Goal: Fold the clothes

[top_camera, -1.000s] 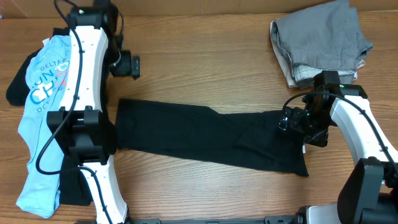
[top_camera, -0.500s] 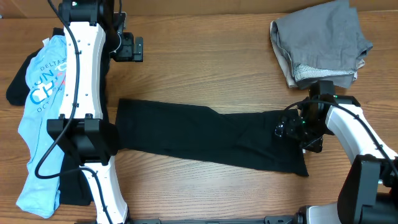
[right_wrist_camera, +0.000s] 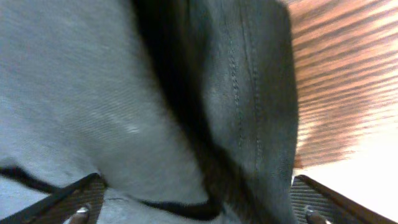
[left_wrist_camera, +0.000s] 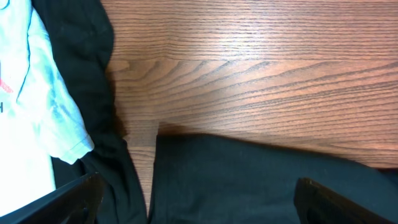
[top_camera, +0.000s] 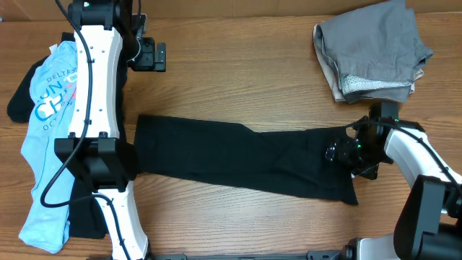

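A black garment (top_camera: 238,159) lies stretched out flat across the middle of the table; its left end shows in the left wrist view (left_wrist_camera: 261,180). My right gripper (top_camera: 339,153) is open, low over the garment's right end, with the black cloth (right_wrist_camera: 205,112) filling the view between its fingers. My left gripper (top_camera: 155,56) is open and empty, held above the left side of the table, near the garment's left end.
A folded grey garment (top_camera: 372,47) lies at the far right corner. A light blue printed T-shirt (top_camera: 47,137) lies over dark clothes (top_camera: 22,97) along the left edge, also in the left wrist view (left_wrist_camera: 31,106).
My left gripper rose toward the far edge, then held still. My right gripper came down over the garment's right end.
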Motion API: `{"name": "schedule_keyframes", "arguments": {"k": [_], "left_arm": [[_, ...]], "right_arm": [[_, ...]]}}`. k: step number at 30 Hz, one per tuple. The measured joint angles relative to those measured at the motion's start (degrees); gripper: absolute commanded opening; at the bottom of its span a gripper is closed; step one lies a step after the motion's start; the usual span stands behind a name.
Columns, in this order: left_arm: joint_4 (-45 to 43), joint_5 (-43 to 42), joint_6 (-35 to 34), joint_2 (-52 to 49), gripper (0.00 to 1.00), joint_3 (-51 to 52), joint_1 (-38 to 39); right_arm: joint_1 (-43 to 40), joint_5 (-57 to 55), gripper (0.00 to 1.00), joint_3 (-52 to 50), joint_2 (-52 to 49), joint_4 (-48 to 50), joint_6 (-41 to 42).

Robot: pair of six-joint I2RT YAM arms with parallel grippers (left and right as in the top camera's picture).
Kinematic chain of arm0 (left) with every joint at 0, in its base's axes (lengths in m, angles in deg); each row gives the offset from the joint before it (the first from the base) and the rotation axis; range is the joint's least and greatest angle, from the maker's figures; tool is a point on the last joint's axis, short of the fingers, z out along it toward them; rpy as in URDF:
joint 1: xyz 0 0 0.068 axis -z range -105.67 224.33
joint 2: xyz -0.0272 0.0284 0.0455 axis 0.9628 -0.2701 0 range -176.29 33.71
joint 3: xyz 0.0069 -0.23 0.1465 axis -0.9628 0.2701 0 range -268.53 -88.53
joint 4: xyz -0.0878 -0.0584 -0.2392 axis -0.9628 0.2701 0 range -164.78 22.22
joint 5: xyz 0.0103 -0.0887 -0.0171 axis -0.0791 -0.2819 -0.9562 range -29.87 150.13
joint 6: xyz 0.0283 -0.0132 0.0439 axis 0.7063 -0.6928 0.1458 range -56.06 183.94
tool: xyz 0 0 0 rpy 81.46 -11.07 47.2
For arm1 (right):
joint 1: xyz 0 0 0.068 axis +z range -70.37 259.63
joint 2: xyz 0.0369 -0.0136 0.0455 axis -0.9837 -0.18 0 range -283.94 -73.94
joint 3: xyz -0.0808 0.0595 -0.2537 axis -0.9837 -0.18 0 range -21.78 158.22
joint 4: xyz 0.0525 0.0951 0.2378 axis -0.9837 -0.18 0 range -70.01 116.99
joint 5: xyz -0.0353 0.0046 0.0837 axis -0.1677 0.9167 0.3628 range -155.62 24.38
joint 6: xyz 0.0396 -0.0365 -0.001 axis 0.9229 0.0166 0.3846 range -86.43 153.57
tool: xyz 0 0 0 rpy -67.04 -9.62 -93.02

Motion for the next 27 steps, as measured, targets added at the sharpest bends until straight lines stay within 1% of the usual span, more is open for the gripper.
{"name": "schedule_keyframes", "arguments": {"k": [3, 5, 7, 9, 12, 14, 15, 16, 18, 23, 24, 26, 27], "left_arm": [[-0.1, 0.0, 0.0, 0.0, 1.00, 0.0, 0.0], [-0.1, 0.0, 0.0, 0.0, 1.00, 0.0, 0.0], [-0.3, 0.1, 0.0, 0.0, 1.00, 0.0, 0.0], [-0.3, 0.2, 0.0, 0.0, 1.00, 0.0, 0.0], [-0.4, 0.2, 0.0, 0.0, 1.00, 0.0, 0.0], [-0.5, 0.2, 0.0, 0.0, 1.00, 0.0, 0.0], [-0.5, 0.2, 0.0, 0.0, 1.00, 0.0, 0.0], [-0.5, 0.2, 0.0, 0.0, 1.00, 0.0, 0.0], [-0.5, 0.2, 0.0, 0.0, 1.00, 0.0, 0.0], [-0.5, 0.2, 0.0, 0.0, 1.00, 0.0, 0.0], [-0.5, 0.2, 0.0, 0.0, 1.00, 0.0, 0.0], [-0.4, 0.2, 0.0, 0.0, 1.00, 0.0, 0.0], [-0.3, 0.2, 0.0, 0.0, 1.00, 0.0, 0.0]], "right_arm": [[0.0, 0.4, 0.83, -1.0, 0.0, 2.1, 0.1], [0.0, 0.4, 0.72, -1.3, 0.0, 3.0, 0.5], [-0.1, 0.6, 0.64, -1.6, 0.0, 3.7, 0.8], [-0.1, 0.8, 0.52, -1.9, 0.0, 3.9, 1.3], [-0.4, 1.6, 0.30, -2.4, -0.1, 4.1, 2.3], [-1.1, 2.2, 0.20, -2.5, -0.2, 3.8, 3.0], [-2.1, 2.5, 0.13, -2.5, -0.2, 3.4, 3.8], [-2.7, 2.5, 0.09, -2.5, -0.2, 3.1, 3.5], [-5.2, 2.8, 0.04, -2.3, -0.2, 1.5, 3.9], [-12.2, 2.7, 0.04, 0.6, -0.4, -2.9, 4.0], [-13.4, 2.6, 0.11, 1.7, -0.4, -3.4, 3.7], [-15.0, 2.4, 0.37, 3.2, -0.4, -3.6, 3.5], [-15.5, 2.4, 0.41, 3.8, -0.4, -3.7, 3.1]]}}
